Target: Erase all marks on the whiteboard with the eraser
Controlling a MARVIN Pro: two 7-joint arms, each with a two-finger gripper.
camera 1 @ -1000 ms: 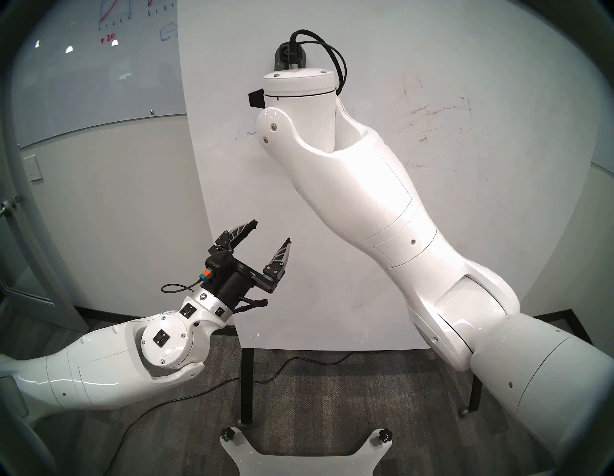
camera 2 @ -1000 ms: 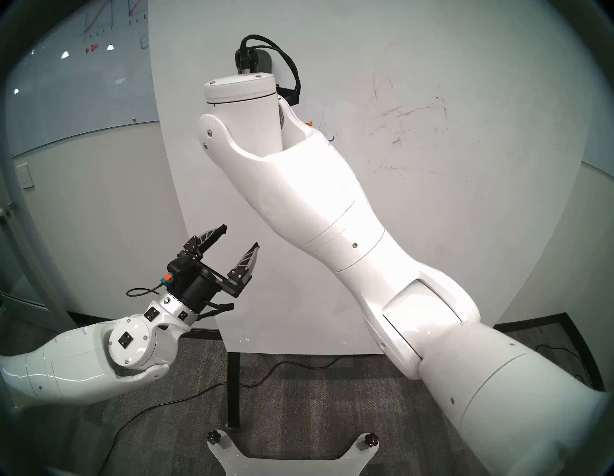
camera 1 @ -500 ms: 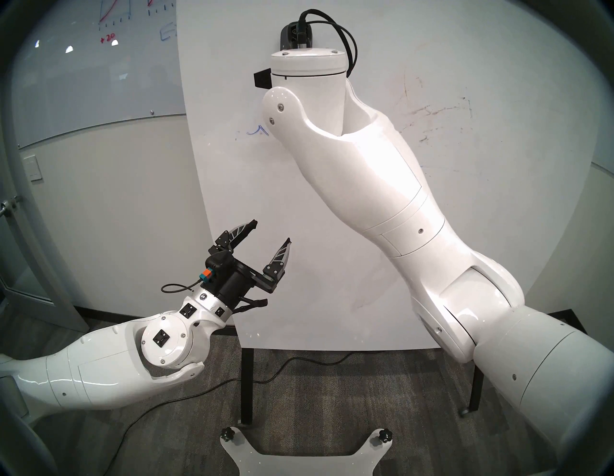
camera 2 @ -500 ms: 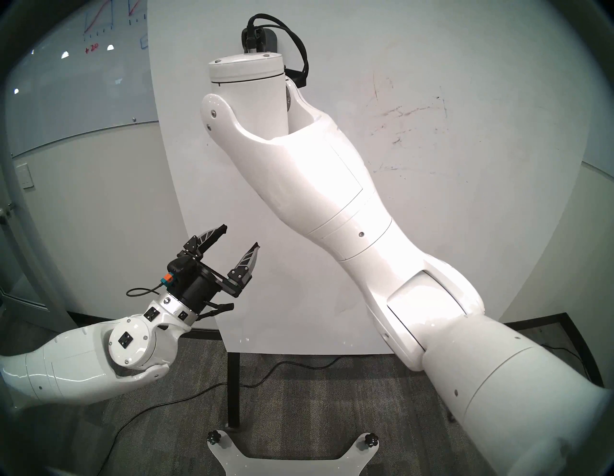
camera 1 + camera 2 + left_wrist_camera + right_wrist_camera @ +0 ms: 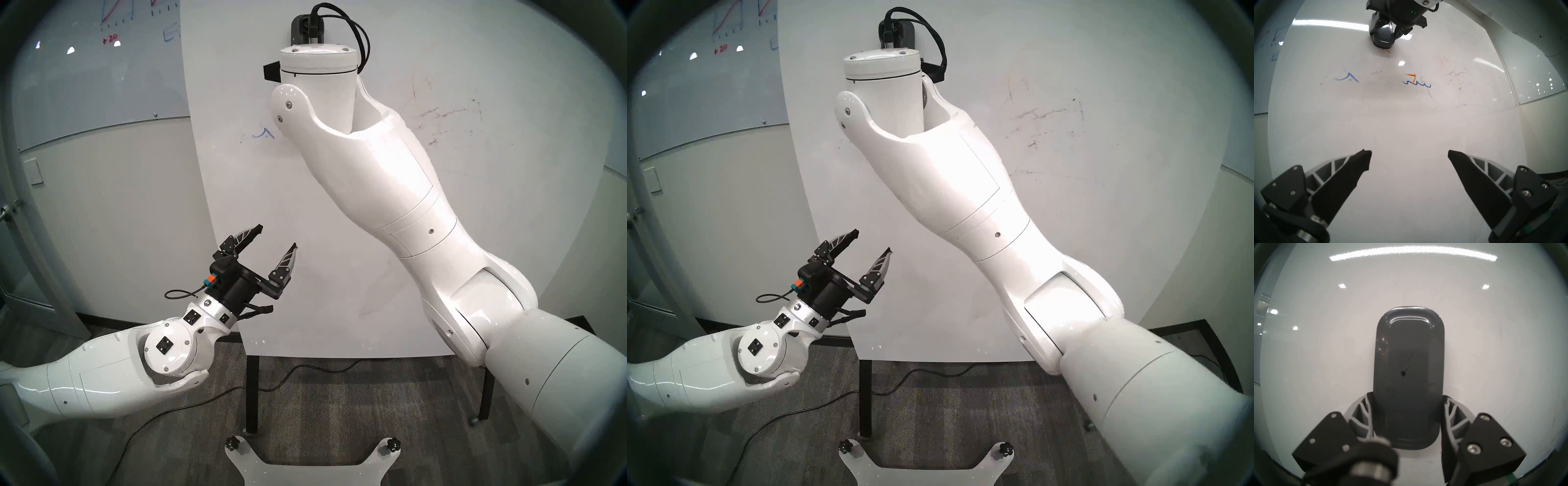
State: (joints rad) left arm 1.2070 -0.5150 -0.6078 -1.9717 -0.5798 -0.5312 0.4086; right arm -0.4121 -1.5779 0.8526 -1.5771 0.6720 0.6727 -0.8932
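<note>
Your right gripper (image 5: 1407,414), jaws clamped on the eraser (image 5: 1407,372), presses it to the whiteboard (image 5: 1407,127) at upper centre; left gripper (image 5: 1409,153) jaws apart.

glass panel (image 5: 95,78): hung on the wall at the upper left, glossy grey, with red and blue graph sketches and a red "+20".
light switch (image 5: 34,171): white plate on the wall below the panel.
carpet (image 5: 339,407): grey, patterned.
cable (image 5: 298,371): black, lay across the carpet.
door frame (image 5: 30,210): at the far left.
</note>
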